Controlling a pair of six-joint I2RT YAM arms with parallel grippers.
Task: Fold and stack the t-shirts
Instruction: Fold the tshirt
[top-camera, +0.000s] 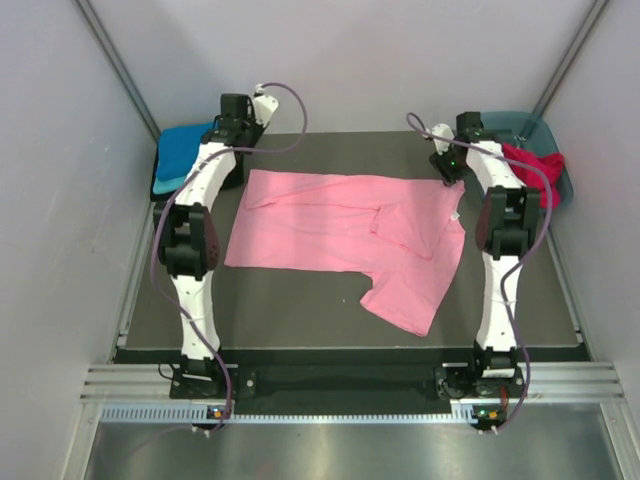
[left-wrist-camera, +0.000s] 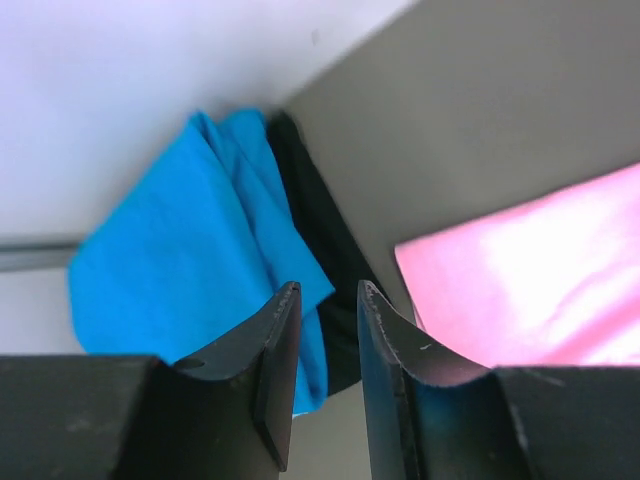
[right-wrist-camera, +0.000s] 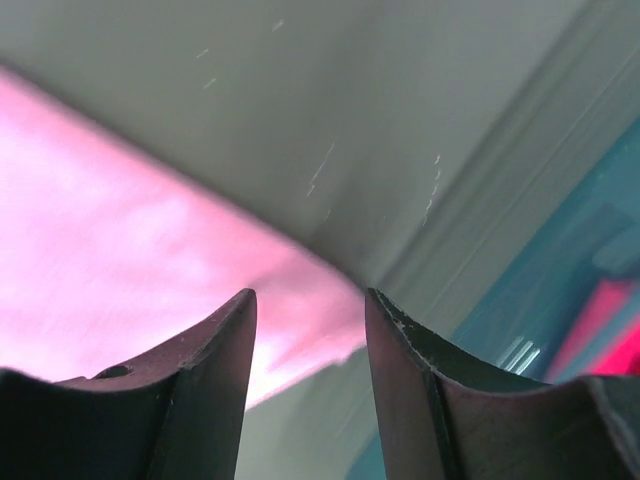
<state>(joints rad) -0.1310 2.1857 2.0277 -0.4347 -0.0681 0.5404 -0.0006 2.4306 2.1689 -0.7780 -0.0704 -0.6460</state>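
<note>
Passing a folded bright blue cotton t-shirt against a black one, far left; hovering near the far corners of the spread light pink cotton t-shirt with left gripper parted and empty, right gripper holding nothing either; leaving a crimson red shirt in the blue-grey plastic tub. Risks pinching one layer only, dragging the rumpled sleeve crooked.

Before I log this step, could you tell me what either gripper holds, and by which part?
Nothing is held: left gripper and right gripper stand open; the pink t-shirt lies free.
</note>
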